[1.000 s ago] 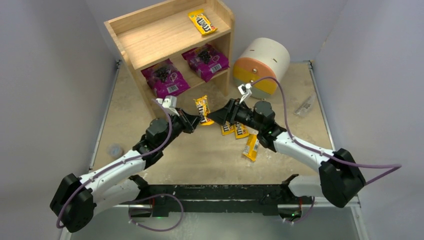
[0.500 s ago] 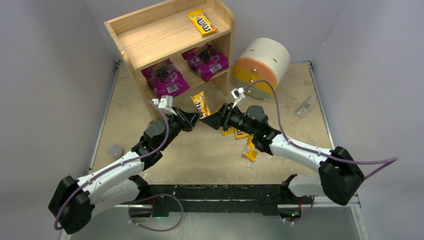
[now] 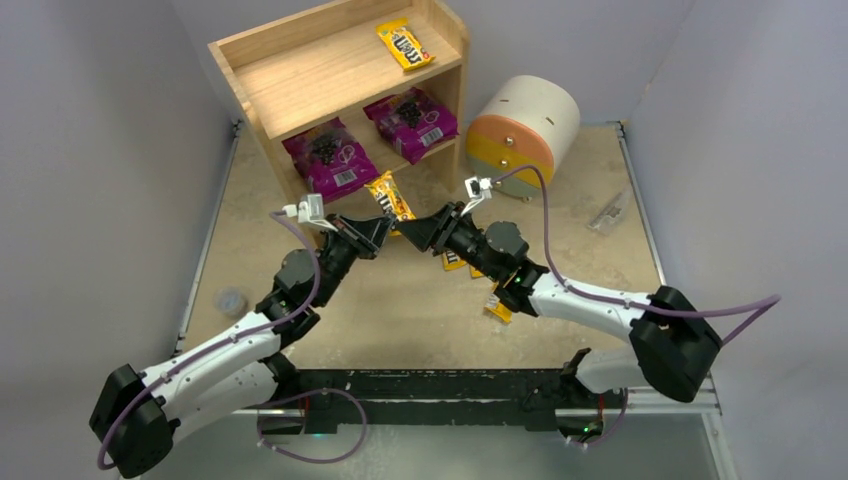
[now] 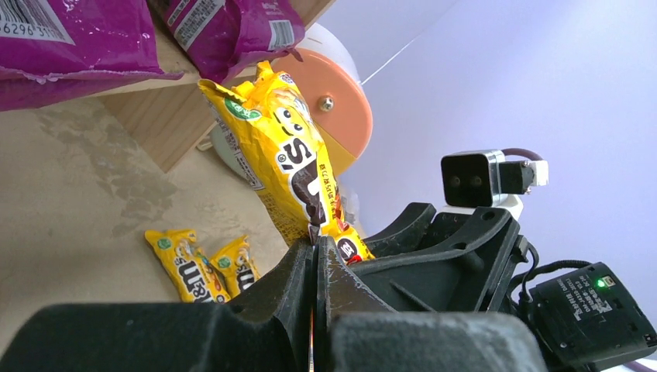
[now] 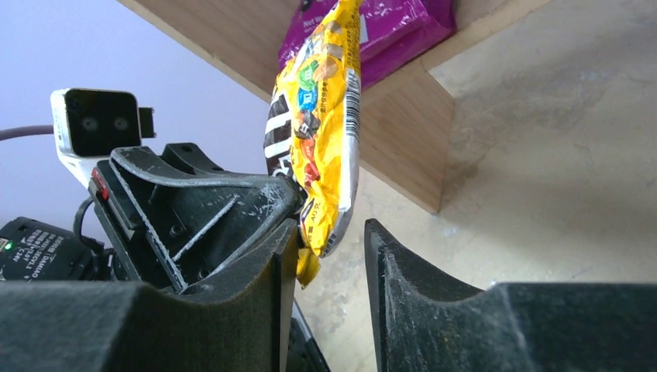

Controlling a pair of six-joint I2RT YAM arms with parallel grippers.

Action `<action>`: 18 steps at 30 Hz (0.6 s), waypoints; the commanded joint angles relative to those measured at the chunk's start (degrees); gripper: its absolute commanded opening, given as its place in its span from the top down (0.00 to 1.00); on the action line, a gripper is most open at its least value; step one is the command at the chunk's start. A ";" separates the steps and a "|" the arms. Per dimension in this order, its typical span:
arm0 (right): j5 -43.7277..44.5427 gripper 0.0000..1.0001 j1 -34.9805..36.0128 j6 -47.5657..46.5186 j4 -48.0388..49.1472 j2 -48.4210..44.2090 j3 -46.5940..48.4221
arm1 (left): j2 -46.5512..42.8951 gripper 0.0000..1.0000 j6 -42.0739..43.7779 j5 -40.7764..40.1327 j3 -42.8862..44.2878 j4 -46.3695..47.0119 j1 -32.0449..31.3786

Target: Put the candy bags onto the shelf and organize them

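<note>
Left gripper (image 4: 315,246) is clamped shut on the bottom edge of the held M&M's packet (image 4: 288,159). The packet is yellow and stands upright, clear of the desk (image 3: 400,320), just in front of the shelf (image 3: 300,75) at the lower tier's front edge. Right gripper (image 5: 329,256) faces the left one from the opposite side, fingers apart. The packet's lower corner hangs in that gap with daylight showing on one side; contact on the other side is unclear. On the shelf, the top-tier packet (image 3: 405,45) lies flat at the right end of the upper tier. The left magenta bag (image 3: 328,155) and right magenta bag (image 3: 410,122) lie side by side on the lower tier, both overhanging its front edge. The loose packet pair (image 4: 186,267) lies on the desk close together, partly under the right arm in the top view. The last packet (image 3: 495,302) lies nearer the arm bases, mostly hidden by the arm. The white drum (image 3: 525,115) with orange and yellow drawers stands just right of the shelf.
</note>
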 commanded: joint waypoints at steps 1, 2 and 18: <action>1.64 0.63 0.37 -2.00 10.05 1.96 -0.26 | 0.09 1.00 -3.34 1.43 0.50 5.37 -0.51; 1.57 0.64 0.41 -1.97 13.18 2.46 -0.84 | 0.17 1.00 -3.95 1.60 0.21 5.76 -0.62; 6.44 1.00 -0.74 -6.59 -7.14 -8.67 5.28 | -6.36 0.19 -0.13 -2.67 3.51 -9.17 -1.20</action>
